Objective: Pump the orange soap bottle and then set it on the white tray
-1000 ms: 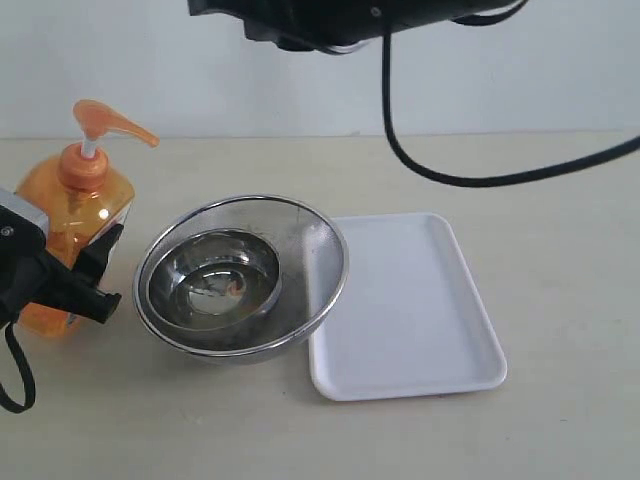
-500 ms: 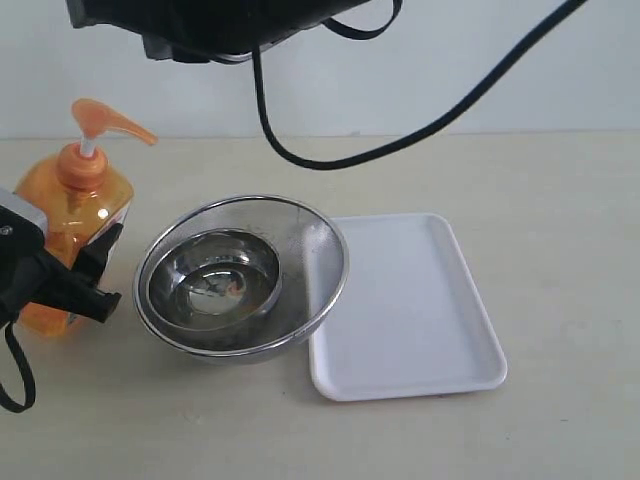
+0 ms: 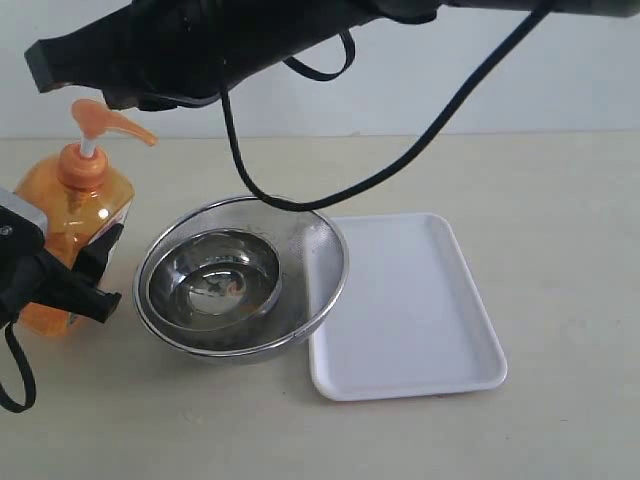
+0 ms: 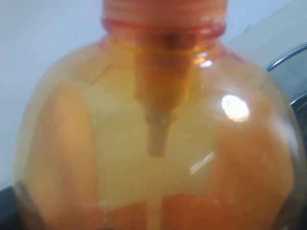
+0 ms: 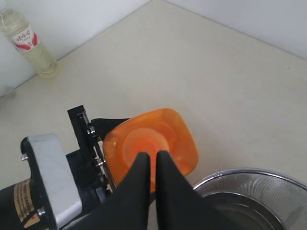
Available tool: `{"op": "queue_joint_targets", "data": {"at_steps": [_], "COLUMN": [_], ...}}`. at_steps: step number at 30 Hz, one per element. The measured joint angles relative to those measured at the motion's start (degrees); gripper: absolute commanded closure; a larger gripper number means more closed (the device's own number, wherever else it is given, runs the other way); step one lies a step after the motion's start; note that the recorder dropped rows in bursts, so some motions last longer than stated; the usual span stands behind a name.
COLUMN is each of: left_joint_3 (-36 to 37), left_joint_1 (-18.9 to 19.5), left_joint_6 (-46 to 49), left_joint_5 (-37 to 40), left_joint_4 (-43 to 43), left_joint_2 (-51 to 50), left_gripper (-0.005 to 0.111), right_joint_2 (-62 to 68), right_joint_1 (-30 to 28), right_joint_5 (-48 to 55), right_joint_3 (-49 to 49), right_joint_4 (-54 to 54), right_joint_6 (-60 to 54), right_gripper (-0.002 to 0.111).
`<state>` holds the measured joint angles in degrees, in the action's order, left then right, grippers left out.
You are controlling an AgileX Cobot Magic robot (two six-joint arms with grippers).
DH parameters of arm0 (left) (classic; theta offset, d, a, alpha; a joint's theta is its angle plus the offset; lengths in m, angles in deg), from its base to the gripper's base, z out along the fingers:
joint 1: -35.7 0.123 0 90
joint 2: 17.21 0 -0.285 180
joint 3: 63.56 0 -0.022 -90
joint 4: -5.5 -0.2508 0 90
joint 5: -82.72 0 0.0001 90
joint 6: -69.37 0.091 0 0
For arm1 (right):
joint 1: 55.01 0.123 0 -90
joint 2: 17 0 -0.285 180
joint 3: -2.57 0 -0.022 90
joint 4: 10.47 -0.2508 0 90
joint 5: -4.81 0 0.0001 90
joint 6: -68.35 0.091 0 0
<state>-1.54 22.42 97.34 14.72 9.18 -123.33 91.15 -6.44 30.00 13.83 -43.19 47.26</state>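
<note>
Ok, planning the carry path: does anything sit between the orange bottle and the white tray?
Yes: a mesh strainer with a steel bowl inside sits between the orange soap bottle and the white tray.

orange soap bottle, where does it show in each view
Exterior view: the orange soap bottle stands upright at the far left.
Left wrist view: the bottle is close up and fills nearly the whole picture.
Right wrist view: the bottle is seen from above, mid-picture.
Shared landmark: the steel mesh bowl beside it.
</note>
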Motion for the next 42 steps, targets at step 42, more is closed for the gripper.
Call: {"op": "queue_joint_targets", "data": {"at_steps": [42], "left_joint_3": [0.00], "left_joint_1": [0.33], "left_joint_6": [-0.41], "left_joint_5": [0.00], "left_joint_4": [0.31], "left_joint_2": [0.00], "left_gripper": [0.102], "right_joint_2": [6.32], "right_joint_1": [0.00], "right_joint_5": [0.44], "right_joint_3": [3.92], "right_joint_4": [-10.64], "right_joint_6": [-8.64], "right_gripper": [0.108]}}
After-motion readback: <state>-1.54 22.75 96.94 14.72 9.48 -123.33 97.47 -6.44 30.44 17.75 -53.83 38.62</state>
